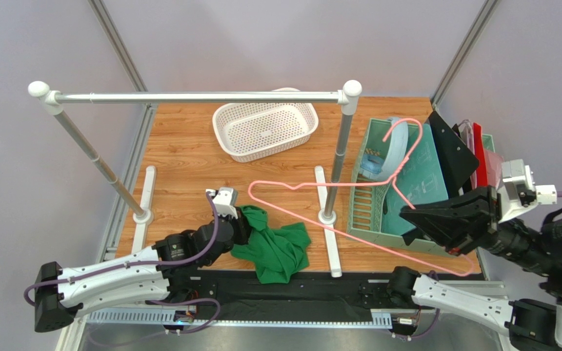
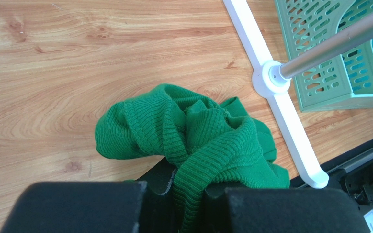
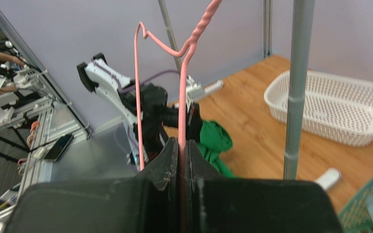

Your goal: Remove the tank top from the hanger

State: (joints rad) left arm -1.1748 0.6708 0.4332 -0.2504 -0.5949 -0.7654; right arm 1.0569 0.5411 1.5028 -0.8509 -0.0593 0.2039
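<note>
The bright green tank top (image 1: 276, 250) lies crumpled on the wooden table near the front edge, free of the hanger. My left gripper (image 1: 241, 225) is shut on a fold of it. The left wrist view shows ribbed cloth (image 2: 198, 131) pinched between the two black fingers of the left gripper (image 2: 191, 190). The pink wire hanger (image 1: 364, 183) is bare and held up in the air, its hook over the green crate. My right gripper (image 1: 410, 213) is shut on its shoulder wire. In the right wrist view the hanger (image 3: 182, 97) rises from the closed right gripper (image 3: 182, 145), with the tank top (image 3: 215, 138) beyond.
A silver rail rack (image 1: 196, 96) spans the table, with its white right foot (image 1: 328, 219) beside the tank top. A white basket (image 1: 265, 130) stands at the back. A green crate (image 1: 368, 212) holding a teal board, black and red items stands at the right.
</note>
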